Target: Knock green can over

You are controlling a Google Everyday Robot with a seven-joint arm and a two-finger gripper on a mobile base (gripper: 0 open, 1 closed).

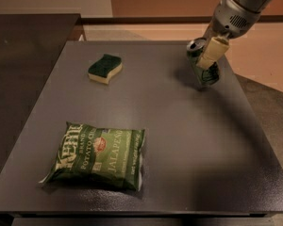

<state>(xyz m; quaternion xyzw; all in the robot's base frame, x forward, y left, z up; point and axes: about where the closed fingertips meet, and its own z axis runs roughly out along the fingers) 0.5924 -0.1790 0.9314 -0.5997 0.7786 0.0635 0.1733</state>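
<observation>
My end effector (209, 55) hangs over the far right of the dark grey counter (179, 140), against the small dark green metal can (209, 75). Can tilts, silver top leaning left, base prob. just off the counter. Can't tell how wide I'm set. Green-and-cream sponge (104, 68) and flat green chip bag (96, 157) lie well apart, to the left.

Grey table (179, 140), sponge (104, 68), chip bag (96, 155), tilted green can (209, 76), hand (211, 55) at can
</observation>
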